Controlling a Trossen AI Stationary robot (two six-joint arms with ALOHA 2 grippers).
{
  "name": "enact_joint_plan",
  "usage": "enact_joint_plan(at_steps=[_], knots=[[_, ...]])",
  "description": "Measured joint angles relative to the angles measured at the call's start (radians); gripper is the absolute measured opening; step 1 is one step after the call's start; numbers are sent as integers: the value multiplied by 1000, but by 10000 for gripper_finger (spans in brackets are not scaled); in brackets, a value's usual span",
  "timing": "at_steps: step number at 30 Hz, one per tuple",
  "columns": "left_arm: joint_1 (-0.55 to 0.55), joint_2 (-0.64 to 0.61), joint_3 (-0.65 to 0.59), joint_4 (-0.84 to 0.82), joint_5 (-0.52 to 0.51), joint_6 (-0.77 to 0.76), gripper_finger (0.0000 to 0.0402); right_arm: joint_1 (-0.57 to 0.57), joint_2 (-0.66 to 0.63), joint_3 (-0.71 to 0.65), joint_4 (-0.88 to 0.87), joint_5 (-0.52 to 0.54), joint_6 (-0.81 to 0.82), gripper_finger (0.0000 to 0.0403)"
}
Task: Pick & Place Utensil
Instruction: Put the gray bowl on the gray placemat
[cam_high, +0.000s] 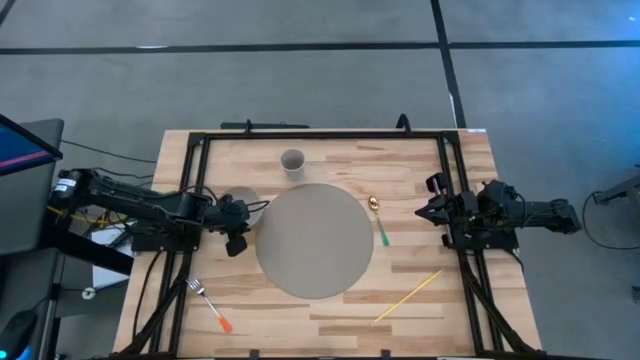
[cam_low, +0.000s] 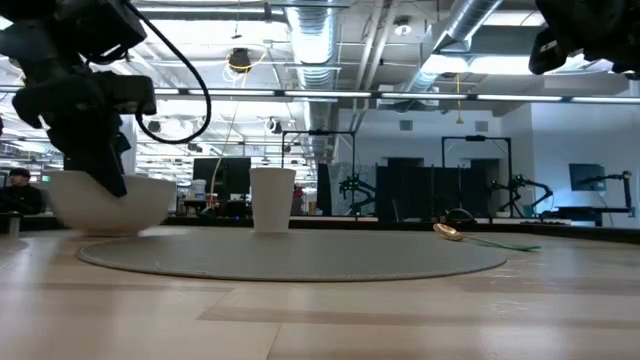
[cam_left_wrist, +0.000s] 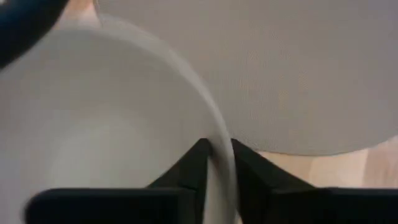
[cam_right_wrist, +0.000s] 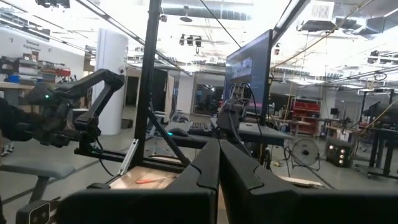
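left wrist view: left pincer (cam_left_wrist: 216, 163) clamps bowl (cam_left_wrist: 93, 124) rim.

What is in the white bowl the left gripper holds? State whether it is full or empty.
Empty. The left wrist view looks into the white bowl and shows only its bare inside. The left gripper is clamped on its rim beside the grey mat.

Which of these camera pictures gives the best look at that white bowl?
The left wrist view: the bowl fills it, the left gripper pinching its rim. The low view shows its side; the high view only a sliver; the right wrist view shows none.
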Motion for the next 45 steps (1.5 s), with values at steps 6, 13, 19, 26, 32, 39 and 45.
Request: enact_joint_plan(at_steps=[6,13,19,26,32,39,45], knots=[[-11,1,75,35,9,28,13,0,0,0,91,83,-121,0],[-52,63,277,62,4,165,10,0,3,0,239,309,-191,41],[-58,291,373,197,119,354,10,0,5,51,263,429,-144,89],[-52,559,518,217,252,546,11,-1,138,130,262,541,-214,91],[-64,661,568,271,422,606,14,-6,318,168,319,561,-352,80],[-98,719,568,274,430,605,13,-23,416,209,354,561,-306,79],[-94,734,568,285,417,606,38,-40,422,212,364,561,-306,79]])
